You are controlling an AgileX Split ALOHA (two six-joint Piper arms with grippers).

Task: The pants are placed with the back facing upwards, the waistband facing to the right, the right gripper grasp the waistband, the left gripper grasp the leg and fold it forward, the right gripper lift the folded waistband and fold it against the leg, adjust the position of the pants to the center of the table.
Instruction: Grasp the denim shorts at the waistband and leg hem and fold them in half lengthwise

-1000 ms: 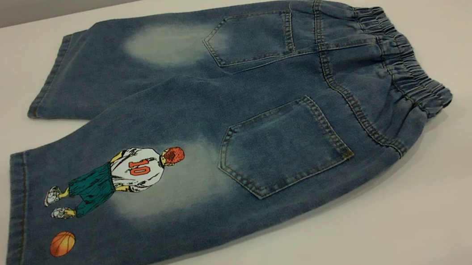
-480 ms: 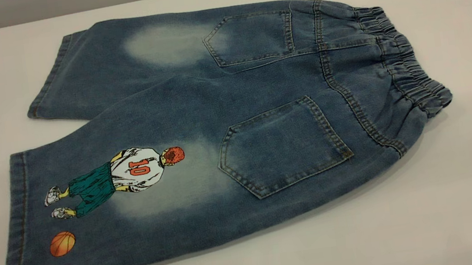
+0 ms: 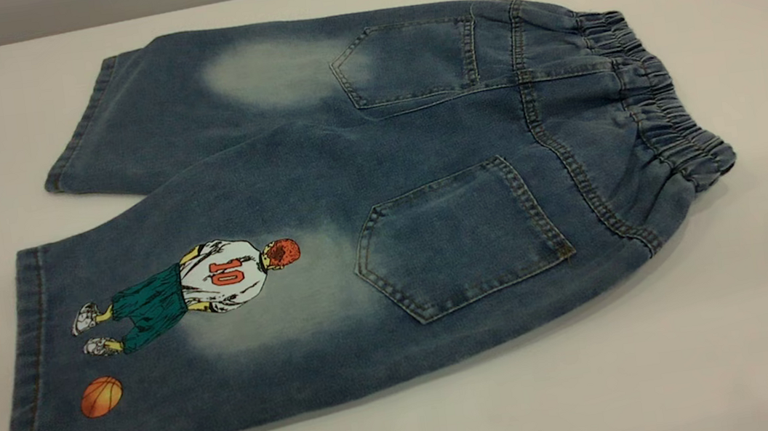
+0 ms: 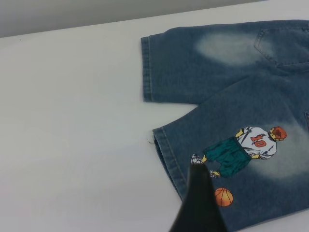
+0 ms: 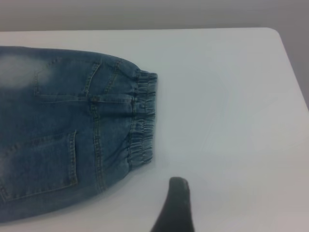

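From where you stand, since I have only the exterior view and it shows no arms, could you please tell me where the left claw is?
Observer: Its wrist view shows the left claw over the leg, near the hem and beside the printed orange ball.
Operator: Thank you. And the right claw?
Observer: The right claw is over the bare table, beside the waistband but apart from it.
Operator: Is there free table beyond the waistband?
Observer: Yes, the right wrist view shows bare surface running past it to the table's rounded corner.
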